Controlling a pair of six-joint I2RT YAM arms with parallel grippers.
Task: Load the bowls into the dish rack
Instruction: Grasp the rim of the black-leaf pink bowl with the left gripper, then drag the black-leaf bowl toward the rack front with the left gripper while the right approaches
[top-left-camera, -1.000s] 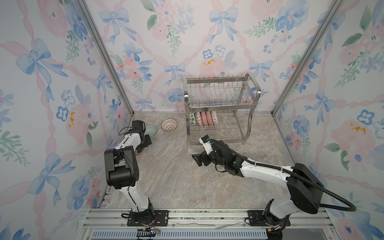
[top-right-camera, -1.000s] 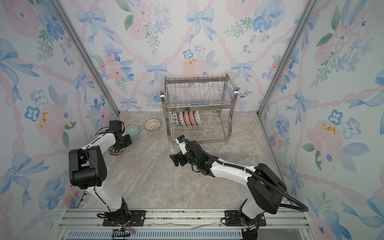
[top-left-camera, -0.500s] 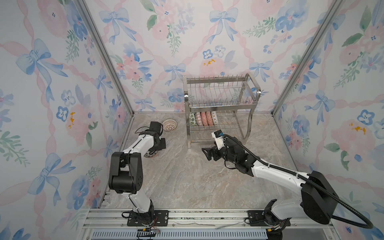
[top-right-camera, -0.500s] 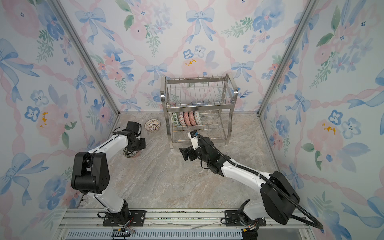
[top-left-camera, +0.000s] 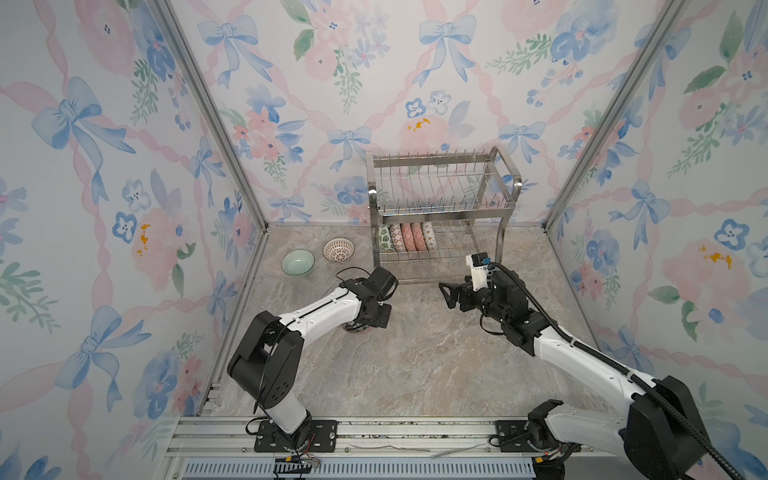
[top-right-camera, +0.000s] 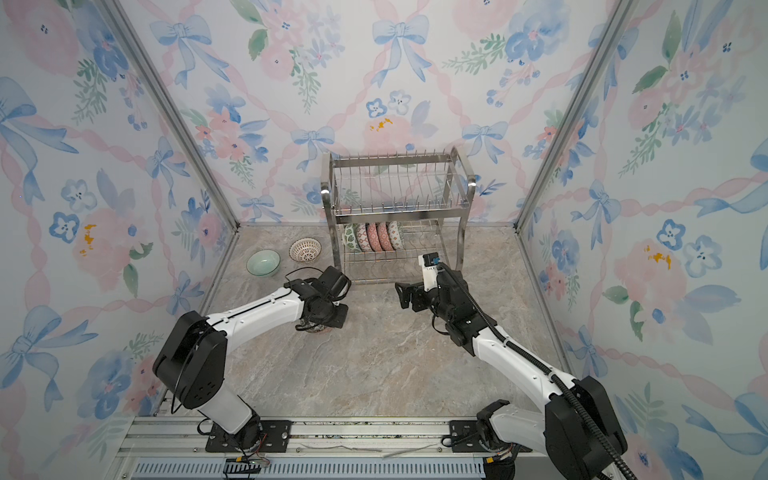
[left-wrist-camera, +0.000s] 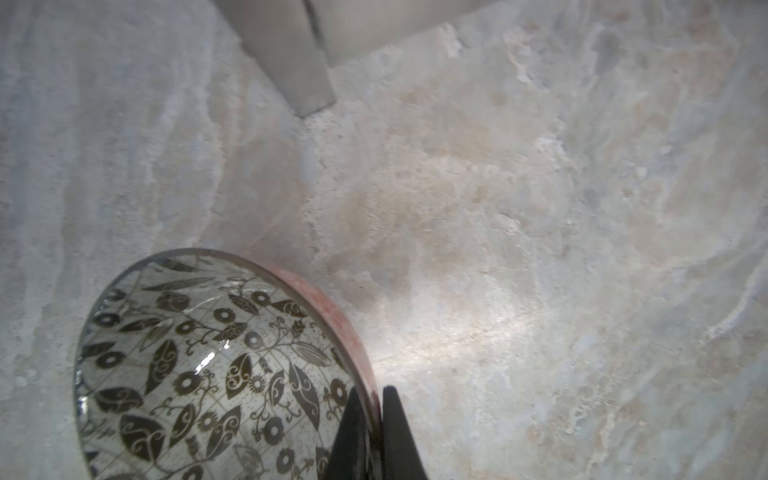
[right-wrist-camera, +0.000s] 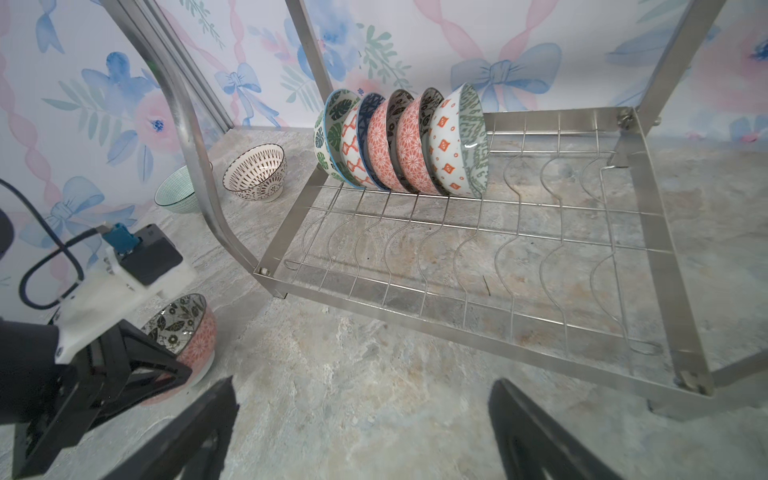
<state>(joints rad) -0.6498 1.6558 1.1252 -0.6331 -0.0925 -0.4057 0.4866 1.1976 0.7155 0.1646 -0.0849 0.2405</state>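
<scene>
My left gripper (left-wrist-camera: 376, 415) is shut on the rim of a bowl (left-wrist-camera: 199, 365) with a dark floral inside and a red lattice outside. One finger is inside the rim and one outside. In both top views the wrist hides most of this bowl (top-left-camera: 355, 328) (top-right-camera: 316, 329), which sits low at the marble floor. The right wrist view shows it (right-wrist-camera: 187, 328) upright. My right gripper (top-left-camera: 446, 295) (right-wrist-camera: 361, 386) stands open and empty in front of the dish rack (top-left-camera: 440, 208) (top-right-camera: 395, 208) (right-wrist-camera: 498, 336). Several bowls (top-left-camera: 409, 237) (right-wrist-camera: 399, 145) stand on edge at the left end of the rack's lower tier.
A plain pale green bowl (top-left-camera: 297, 262) (right-wrist-camera: 174, 195) and a white bowl with a brown pattern (top-left-camera: 338, 249) (right-wrist-camera: 255, 170) sit on the floor left of the rack. The rack's upper tier and the right part of its lower tier hold nothing. Flowered walls close in three sides.
The left arm has swung from the back left corner toward the middle with the floral bowl in its grip. The right gripper has moved right, nearer the rack's front, still open.
</scene>
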